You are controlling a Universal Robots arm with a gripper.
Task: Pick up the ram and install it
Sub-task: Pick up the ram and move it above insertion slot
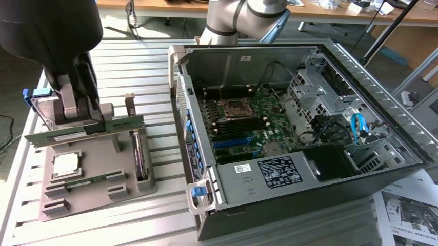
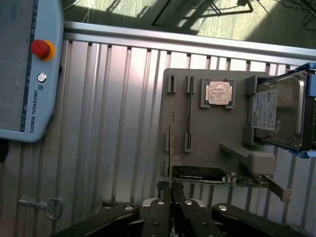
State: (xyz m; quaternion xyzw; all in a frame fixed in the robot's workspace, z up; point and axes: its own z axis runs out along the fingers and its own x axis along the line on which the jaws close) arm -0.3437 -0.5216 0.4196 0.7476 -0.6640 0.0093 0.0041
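Note:
My gripper [image 1: 81,119] is shut on the ram [image 1: 116,124], a long thin green board that it holds level above the grey parts tray [image 1: 96,197]. In the wrist view the ram [image 2: 171,143] appears edge-on as a thin line running out from between the fingertips of the gripper [image 2: 171,200], over the tray [image 2: 207,133]. The open computer case [image 1: 383,97] lies toward the exterior view's right, with its motherboard [image 1: 263,120] exposed.
On the tray sit a square silver processor [image 2: 219,93], a hard drive [image 2: 279,111] and an upright dark expansion card [image 2: 200,174]. Another green stick [image 1: 89,180] lies in a tray slot. A teach pendant [image 2: 24,69] with a red button rests on the slatted table [image 2: 113,123].

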